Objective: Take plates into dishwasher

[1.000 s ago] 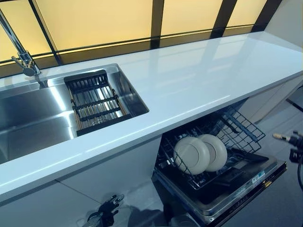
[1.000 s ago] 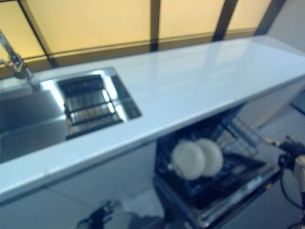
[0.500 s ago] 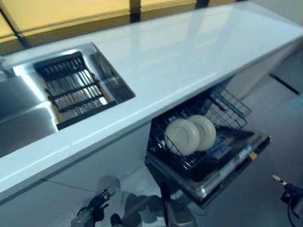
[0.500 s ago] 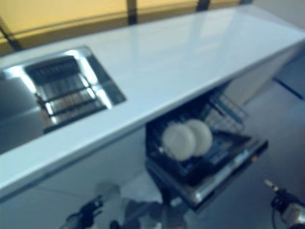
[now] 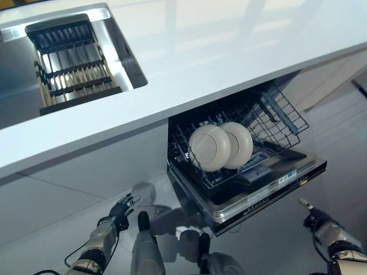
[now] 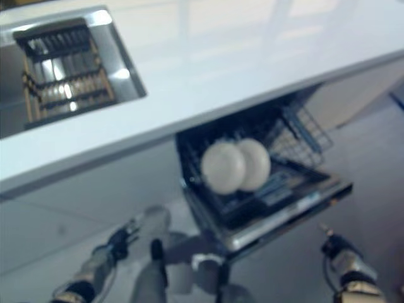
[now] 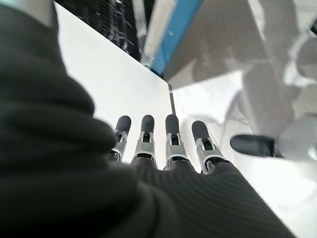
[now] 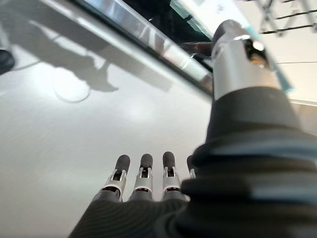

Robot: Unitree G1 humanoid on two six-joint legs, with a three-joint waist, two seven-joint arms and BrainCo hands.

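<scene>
Two plates (image 5: 221,146) in dishwasher rack (image 5: 275,117)

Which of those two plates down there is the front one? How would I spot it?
Look under the white countertop at the open dishwasher and its pulled-out wire rack. Two round cream plates stand upright there; the front plate is fully visible and overlaps the other plate.

glossy plates (image 5: 221,146), wire metal rack (image 5: 275,117)

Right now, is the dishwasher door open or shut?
Open. The dishwasher door hangs folded down, and the rack holding two plates shows.
</scene>
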